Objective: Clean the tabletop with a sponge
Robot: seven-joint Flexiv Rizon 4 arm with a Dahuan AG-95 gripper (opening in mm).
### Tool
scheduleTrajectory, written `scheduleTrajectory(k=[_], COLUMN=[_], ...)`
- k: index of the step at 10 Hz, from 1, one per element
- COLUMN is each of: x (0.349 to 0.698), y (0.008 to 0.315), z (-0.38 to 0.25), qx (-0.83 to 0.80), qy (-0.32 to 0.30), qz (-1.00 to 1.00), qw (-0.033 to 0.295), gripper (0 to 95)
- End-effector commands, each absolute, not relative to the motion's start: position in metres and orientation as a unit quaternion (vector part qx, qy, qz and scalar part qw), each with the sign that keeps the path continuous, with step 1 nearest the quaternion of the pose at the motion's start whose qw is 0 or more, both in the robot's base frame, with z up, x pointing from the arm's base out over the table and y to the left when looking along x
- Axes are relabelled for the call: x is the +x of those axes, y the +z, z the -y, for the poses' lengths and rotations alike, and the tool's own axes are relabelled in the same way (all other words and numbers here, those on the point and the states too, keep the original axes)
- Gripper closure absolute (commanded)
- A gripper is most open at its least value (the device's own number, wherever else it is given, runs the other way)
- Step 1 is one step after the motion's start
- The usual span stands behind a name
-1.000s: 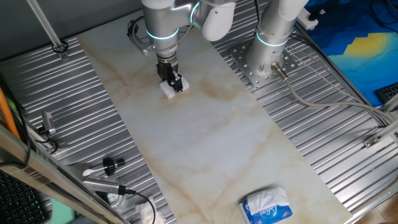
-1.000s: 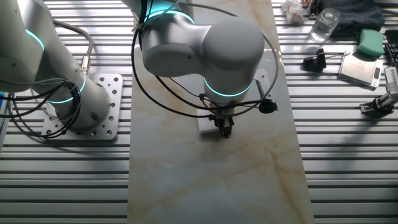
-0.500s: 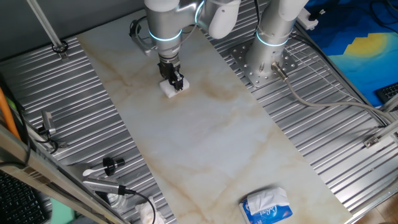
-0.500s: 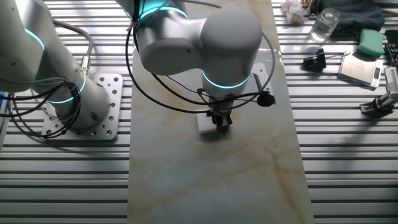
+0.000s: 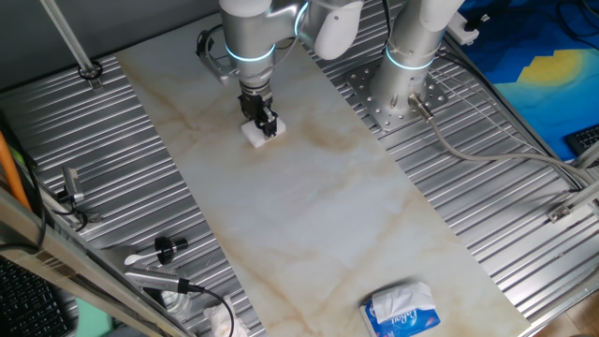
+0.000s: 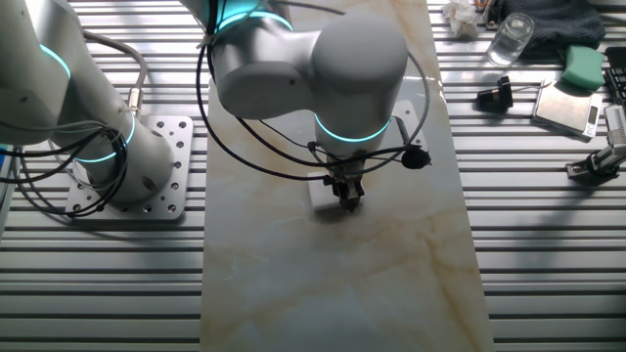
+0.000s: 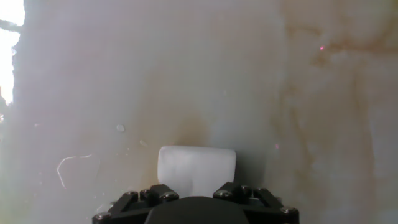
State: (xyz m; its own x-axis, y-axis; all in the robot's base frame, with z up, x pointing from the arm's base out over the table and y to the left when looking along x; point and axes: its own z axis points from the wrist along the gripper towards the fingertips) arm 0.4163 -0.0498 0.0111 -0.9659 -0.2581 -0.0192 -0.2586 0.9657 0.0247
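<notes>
We are clenching our black two-finger gripper (image 5: pixel 263 124) on the small white rectangular foam sponge (image 5: pixel 256 135), and we are pressing that block flat against the long off-white marble-look tabletop (image 5: pixel 309 201). In one fixed view the sponge is sitting toward the slab's far end, at about eleven o'clock from the slab's middle, with the fingers coming straight down on it from above.

To wipe well, we judge that we should be keeping the wrist upright so the whole underside of the foam is bearing evenly, holding steady downward pressure, and sweeping in overlapping passes rather than dabbing. The grip should be firm enough that the block is not twisting out between the fingers as it drags. A tan-brown smudge (image 5: pixel 329 139) is lying at about three o'clock from the sponge in that view, and it looks like a fair next target.

The hand view is giving us what the fixed cameras cannot: the sponge (image 7: pixel 196 170) seen end-on just ahead of the gripper body, a faint brownish stain at twelve o'clock directly beyond it, and small droplets or specks on the marble at about ten o'clock. The other fixed view is mostly hiding the sponge (image 6: pixel 323 192) behind the wrist, yet it is showing the slab's long edges. Only the first fixed view is showing the blue-and-white tissue pack (image 5: pixel 401 312) at the slab's near end.
</notes>
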Motion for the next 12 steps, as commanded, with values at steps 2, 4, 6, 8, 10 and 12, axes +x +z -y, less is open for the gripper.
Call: scheduleTrajectory(k=[2, 4, 6, 8, 10, 12], x=[0.414, 0.414, 0.414, 0.414, 0.414, 0.413], y=[0.014, 0.018, 0.024, 0.026, 0.030, 0.031], z=[0.050, 0.050, 0.050, 0.050, 0.052, 0.055], qx=[-0.133, -0.134, -0.133, -0.136, -0.136, -0.135], qy=[0.012, 0.012, 0.010, 0.008, 0.000, -0.004], qz=[-0.991, -0.991, -0.991, -0.991, -0.991, -0.991], qw=[0.006, 0.006, 0.004, 0.004, 0.003, 0.002], gripper=[19.0, 19.0, 19.0, 19.0, 19.0, 57.0])
